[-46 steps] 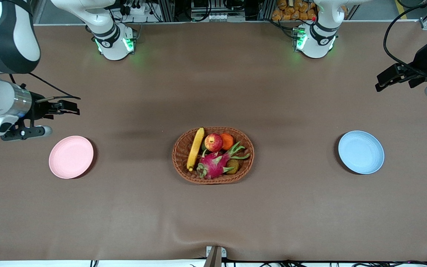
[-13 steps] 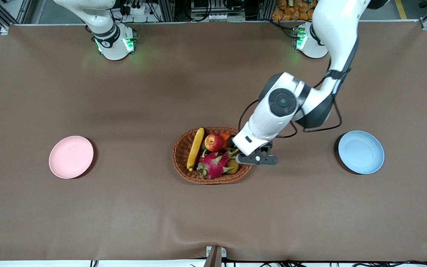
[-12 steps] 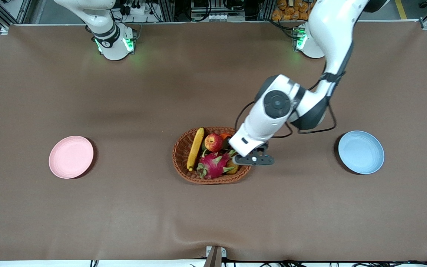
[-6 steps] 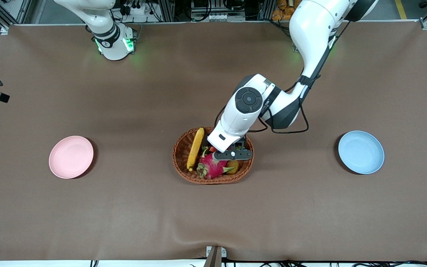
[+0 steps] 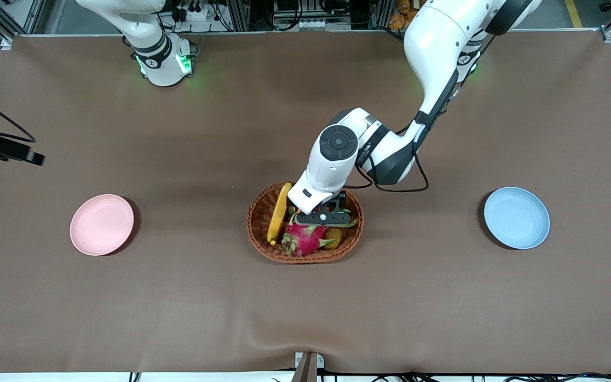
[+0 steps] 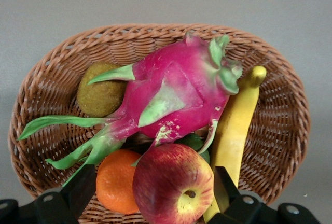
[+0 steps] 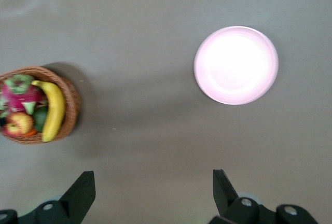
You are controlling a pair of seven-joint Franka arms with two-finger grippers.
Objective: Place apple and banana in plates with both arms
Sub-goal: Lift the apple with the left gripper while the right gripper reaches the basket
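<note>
Left hand (image 6: 150, 203) spread over your wicker basket (image 5: 260, 225), fingers straddling apple (image 6: 174, 190), w/ banana (image 5: 279, 212) beside it. Right hand (image 7: 153, 203) spread, up near pink plate (image 7: 236, 64); blue plate (image 5: 516, 217) bare.

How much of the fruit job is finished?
Nothing is placed yet: the pink plate and blue plate hold nothing. The open left end effector is over the basket, straddling the apple. The banana lies in the basket. The right end effector moves open above the table.
</note>
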